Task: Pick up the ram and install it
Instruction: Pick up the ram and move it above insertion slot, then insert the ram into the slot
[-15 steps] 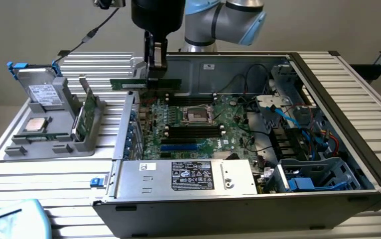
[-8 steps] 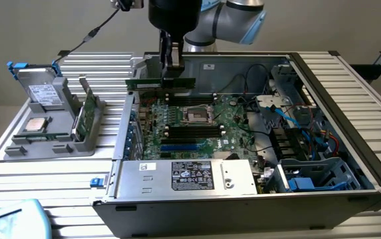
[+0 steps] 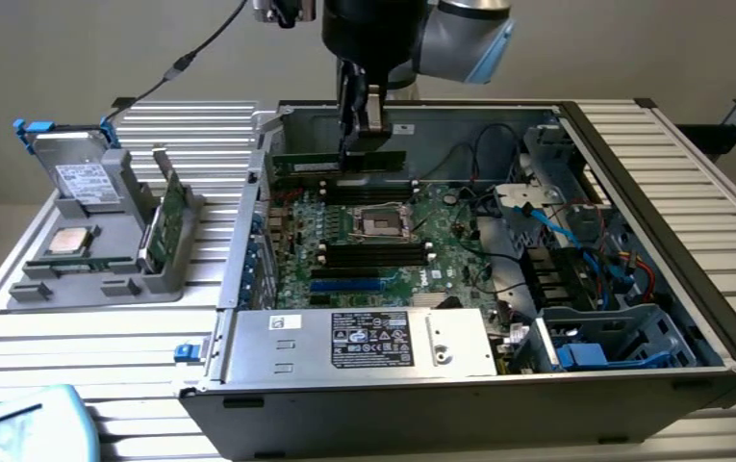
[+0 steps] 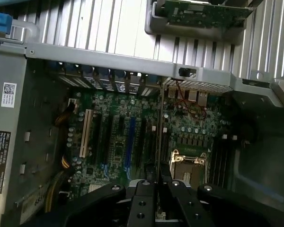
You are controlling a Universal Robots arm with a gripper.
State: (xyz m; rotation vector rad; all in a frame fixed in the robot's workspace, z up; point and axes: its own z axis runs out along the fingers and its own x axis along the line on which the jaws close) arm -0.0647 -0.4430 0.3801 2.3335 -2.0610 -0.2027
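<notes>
So the tool (image 3: 365,146) is pinched onto the ram (image 3: 340,163) up in the upper middle of the exterior view. The stick is held lengthwise and hangs just over the far memory slots (image 3: 342,183), above the CPU socket (image 3: 381,223). It doesn't look seated to me, more like it's hovering close over the board.

What I'd worry about: the grip is only on a short stretch near the middle of the stick, so it could tilt or twist. If it comes down crooked or a bit off the slot, it'll jam on the slot wall or scrape the motherboard (image 3: 451,255). The open socket is right beside it too, which is not a nice place to bump. I can't tell whether the slot's end clips are open.

View differences: the exterior view gives you the stick's long face and how high it sits. The wrist view looks straight down past the fingers (image 4: 143,201) with the stick edge-on, so you can judge the line-up against the socket (image 4: 188,165) and the expansion slots (image 4: 128,142). It also catches the green card in its grey holder (image 4: 199,16) out on the bench (image 4: 113,28).
</notes>
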